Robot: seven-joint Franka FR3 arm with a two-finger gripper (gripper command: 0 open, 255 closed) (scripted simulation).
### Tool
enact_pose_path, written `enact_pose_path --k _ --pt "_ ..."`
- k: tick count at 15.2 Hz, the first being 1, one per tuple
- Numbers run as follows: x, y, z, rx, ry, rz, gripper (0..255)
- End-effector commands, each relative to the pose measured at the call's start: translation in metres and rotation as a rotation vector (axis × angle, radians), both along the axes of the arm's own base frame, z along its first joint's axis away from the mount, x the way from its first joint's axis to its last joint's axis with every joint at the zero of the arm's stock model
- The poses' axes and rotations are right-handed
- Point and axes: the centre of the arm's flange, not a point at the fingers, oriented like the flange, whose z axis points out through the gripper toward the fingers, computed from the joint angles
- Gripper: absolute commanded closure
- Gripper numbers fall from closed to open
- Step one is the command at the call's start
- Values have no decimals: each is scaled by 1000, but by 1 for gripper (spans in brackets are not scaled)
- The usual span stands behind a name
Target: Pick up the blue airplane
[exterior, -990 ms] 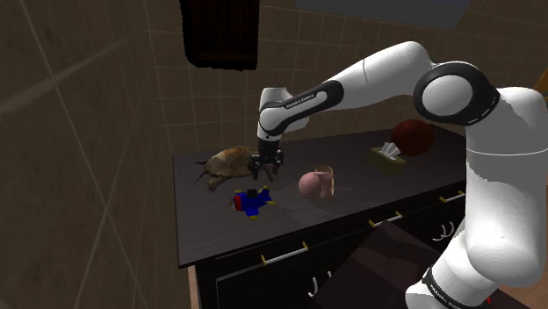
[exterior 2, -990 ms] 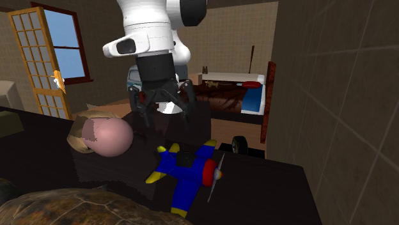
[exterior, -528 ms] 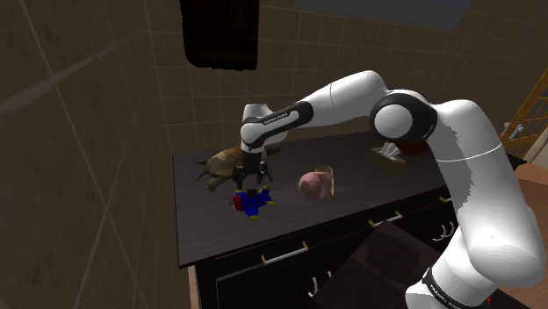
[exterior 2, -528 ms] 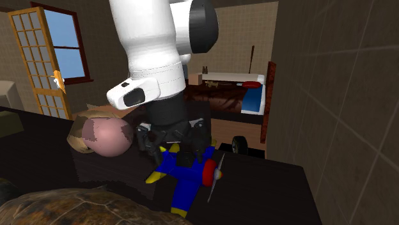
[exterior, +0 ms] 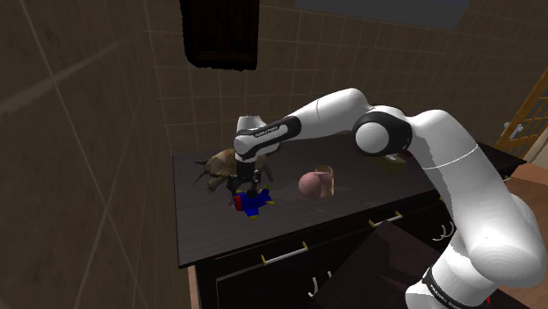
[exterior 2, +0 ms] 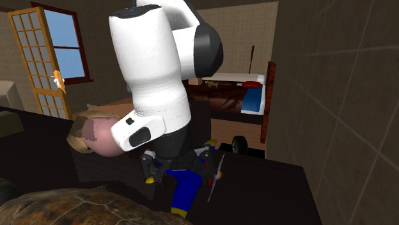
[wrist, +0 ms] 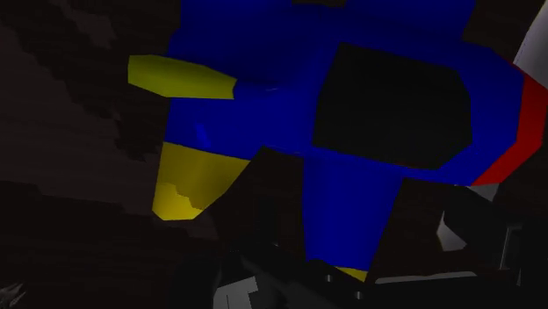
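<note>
The gripper (exterior: pixel 247 185) is pressing down onto the blue airplane (wrist: pixel 263 105), which is lying directly beneath it on the dark counter (exterior: pixel 211 233). Whether the hand is clenched cannot be told. It is probably working on the grasp; next comes a firm hold, then lifting.

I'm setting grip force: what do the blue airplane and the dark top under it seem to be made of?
Blue airplane: flat blue, yellow and red patches with crisp edges and no gleam, so probably painted plastic or wood; the look leaves it open. Dark top: matte, near-black, faintly mottled; perhaps dark-stained wood, uncertain.
</note>
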Motion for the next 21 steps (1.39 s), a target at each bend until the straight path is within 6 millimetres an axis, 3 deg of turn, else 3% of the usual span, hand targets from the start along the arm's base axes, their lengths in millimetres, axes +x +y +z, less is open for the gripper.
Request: enact_pose_path --k 1,3,4,13,21 --pt "0 0 -11 0 0 0 0" --pt "0 0 -14 0 0 0 0" --pt "0 0 -14 0 0 0 255" --pt "0 0 -14 0 0 0 255" --pt "0 0 28 0 0 0 255"
